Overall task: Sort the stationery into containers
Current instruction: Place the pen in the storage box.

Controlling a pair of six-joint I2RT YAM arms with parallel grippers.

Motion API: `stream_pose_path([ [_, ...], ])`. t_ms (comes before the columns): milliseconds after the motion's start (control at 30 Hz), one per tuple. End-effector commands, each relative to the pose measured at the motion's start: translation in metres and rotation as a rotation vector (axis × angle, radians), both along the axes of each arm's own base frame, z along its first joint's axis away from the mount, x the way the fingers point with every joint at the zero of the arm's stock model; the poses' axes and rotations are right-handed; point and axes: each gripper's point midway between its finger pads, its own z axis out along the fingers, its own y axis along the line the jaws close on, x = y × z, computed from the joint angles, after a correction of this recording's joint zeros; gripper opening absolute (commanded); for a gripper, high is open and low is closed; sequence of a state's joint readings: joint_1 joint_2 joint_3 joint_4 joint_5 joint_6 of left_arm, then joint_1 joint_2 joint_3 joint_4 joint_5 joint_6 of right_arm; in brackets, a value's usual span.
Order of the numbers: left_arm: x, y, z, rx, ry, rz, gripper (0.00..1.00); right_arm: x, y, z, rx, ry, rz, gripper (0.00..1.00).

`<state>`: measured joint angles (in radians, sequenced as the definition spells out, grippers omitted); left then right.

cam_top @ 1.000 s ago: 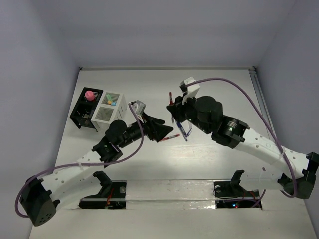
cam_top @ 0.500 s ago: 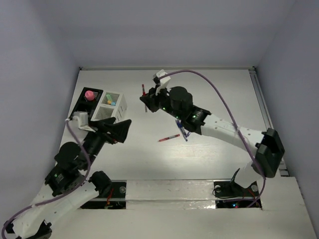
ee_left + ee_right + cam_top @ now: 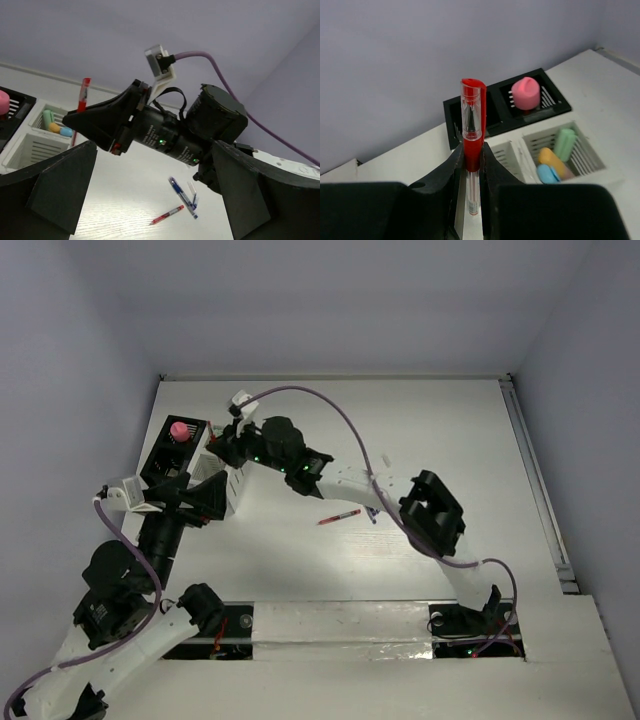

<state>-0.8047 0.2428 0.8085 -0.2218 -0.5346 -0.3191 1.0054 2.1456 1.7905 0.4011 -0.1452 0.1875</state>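
Now the right pincer (image 3: 471, 160) is clamped tight on a red pen (image 3: 472, 115), gripping around the middle of the barrel so that the capped end stands up between its fingers. Within the last second it has swung from well to the right of the white box (image 3: 522, 147) to a spot just above it. The carry looks all but done, and a lowering and a release seem to be what is left. The left pincer (image 3: 205, 495) has meanwhile sprung wide open with nothing in it. It has drawn back to the near side of the white box, clear of the pen but crowding the same corner.

The far compartment of the white box holds a mint green eraser (image 3: 565, 142), an orange eraser (image 3: 551, 159) and a pale blue eraser (image 3: 547, 173). The black box (image 3: 165, 465) adjoins the white box on its left and carries the pink-topped piece (image 3: 525, 93). Well to the right of the white box, a loose red pen (image 3: 340, 515) and a blue pen (image 3: 370, 512) lie on the table (image 3: 450, 430) where they lay a second ago, so more trips look likely.

From above, both pincers cover most of the white box, so which compartment the held pen hangs over cannot be told. Its lower end sticks out below the fingers, the box's near compartment shows only in part, and a small pale bit beside the blue pen is too small to identify
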Motion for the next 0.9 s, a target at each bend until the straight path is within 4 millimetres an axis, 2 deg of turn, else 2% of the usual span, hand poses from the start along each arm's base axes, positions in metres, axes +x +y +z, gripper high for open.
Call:
stream_pose_path([
  [0,-0.001,0.010,0.003,-0.007,-0.043,0.037,0.99,-0.010,0.029,0.021,0.057,-0.072,0.060,0.00],
  [33,-0.002,0.010,0.002,-0.007,-0.047,0.036,0.99,-0.013,0.037,0.029,0.071,-0.086,0.070,0.00],
  [67,-0.002,0.010,-0.001,-0.005,-0.046,0.038,0.99,-0.009,0.044,0.006,0.031,-0.065,0.072,0.00],
  [167,0.000,0.009,-0.005,0.010,-0.038,0.037,0.99,-0.003,0.053,0.001,0.028,-0.068,0.067,0.00],
  [200,0.000,0.008,-0.005,0.015,-0.039,0.033,0.99,0.000,0.056,-0.008,0.014,-0.059,0.065,0.00],
  [233,0.000,0.007,-0.005,0.020,-0.037,0.031,0.99,0.001,0.058,-0.018,-0.002,-0.050,0.062,0.00],
  [333,0.002,0.002,-0.008,0.036,-0.028,0.019,0.99,0.006,0.060,-0.027,-0.015,-0.048,0.047,0.00],
  [567,0.005,-0.001,-0.009,0.051,-0.030,0.016,0.99,0.010,0.059,-0.037,-0.053,-0.048,0.027,0.01],
  [633,0.006,-0.003,-0.009,0.055,-0.029,0.007,0.99,0.011,0.058,-0.040,-0.064,-0.045,0.026,0.11],
  [667,0.007,-0.002,-0.010,0.057,-0.027,0.014,0.99,0.010,0.058,-0.042,-0.076,-0.038,0.025,0.21],
  [700,0.007,-0.003,-0.010,0.058,-0.028,0.011,0.99,0.011,0.057,-0.042,-0.080,-0.035,0.022,0.42],
  [733,0.007,-0.003,-0.009,0.057,-0.029,0.011,0.99,0.010,0.055,-0.043,-0.089,-0.030,0.021,0.51],
  [767,0.008,-0.002,-0.010,0.060,-0.028,0.019,0.99,0.009,0.054,-0.042,-0.090,-0.029,0.021,0.58],
  [800,0.008,-0.003,-0.009,0.061,-0.031,0.015,0.99,0.008,0.050,-0.032,-0.081,-0.038,0.019,0.65],
  [867,0.010,-0.003,-0.010,0.070,-0.026,0.022,0.99,0.006,0.043,-0.032,-0.093,-0.038,0.005,0.69],
])
